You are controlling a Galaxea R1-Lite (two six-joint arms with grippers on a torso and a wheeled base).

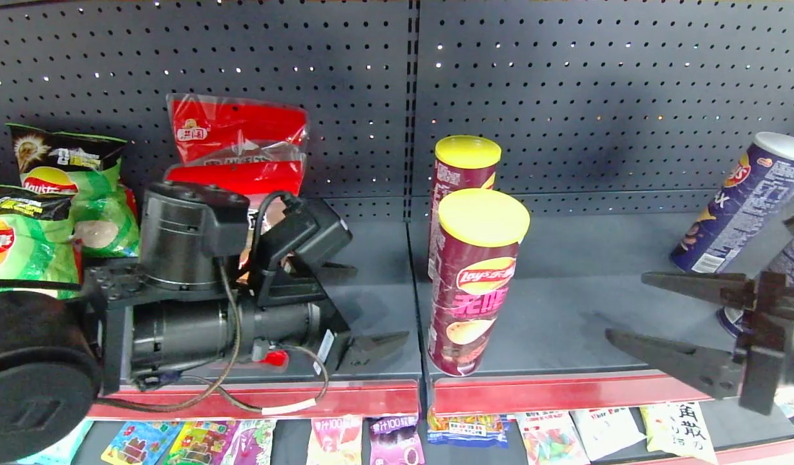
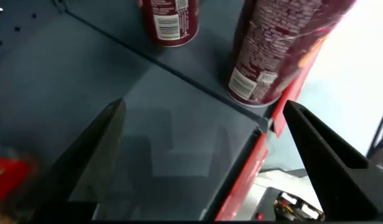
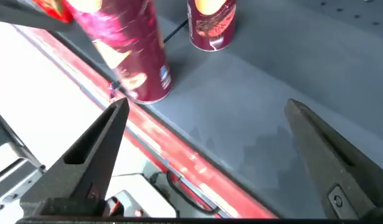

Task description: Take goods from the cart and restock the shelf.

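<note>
Two maroon chip cans with yellow lids stand upright mid-shelf, the front can (image 1: 474, 278) (image 2: 278, 50) (image 3: 132, 50) near the red shelf edge (image 1: 564, 391) and the back can (image 1: 464, 168) (image 2: 169, 22) (image 3: 211, 22) behind it. My left gripper (image 1: 364, 310) (image 2: 203, 106) hovers open over the shelf floor just left of the front can, holding nothing. On the other side of the cans, my right gripper (image 1: 626, 307) (image 3: 207, 106) is open too and empty. A blue chip can (image 1: 739, 206) leans tilted at the far right, above the right gripper.
A red snack bag (image 1: 238, 145) stands against the pegboard behind the left arm. Green chip bags (image 1: 67, 187) crowd the shelf's far left. A second blue can (image 1: 784, 265) sits partly hidden behind the right gripper. Candy packets (image 1: 397, 439) line the lower shelf.
</note>
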